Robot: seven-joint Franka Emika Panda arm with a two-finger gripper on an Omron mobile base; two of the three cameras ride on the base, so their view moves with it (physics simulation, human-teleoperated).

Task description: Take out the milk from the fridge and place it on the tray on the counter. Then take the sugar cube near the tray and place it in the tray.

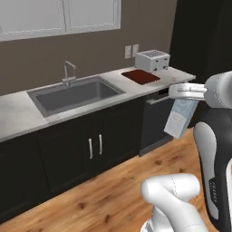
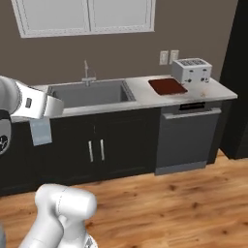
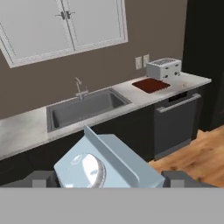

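Observation:
The milk (image 3: 109, 164), a pale grey-blue carton with a gabled top, sits between my two fingertips, and my gripper (image 3: 109, 177) is shut on it. From the left base view the milk (image 1: 181, 118) hangs tilted under the gripper (image 1: 184, 100), out in front of the counter (image 1: 18, 113) and above the floor. The milk (image 2: 41, 131) and gripper (image 2: 42, 121) are far left in the right base view. The dark red tray (image 1: 140, 75) (image 2: 167, 86) (image 3: 151, 85) lies on the counter beside the toaster. A tiny pale speck right of the tray may be the sugar cube (image 2: 204, 91). The fridge is out of view.
A silver toaster (image 1: 152, 60) (image 2: 191, 70) stands behind the tray. An inset grey sink (image 1: 74, 95) (image 2: 92, 94) with a faucet lies left of it. Below the counter are dark cabinets and a dishwasher (image 2: 186, 138). Wood floor lies in front.

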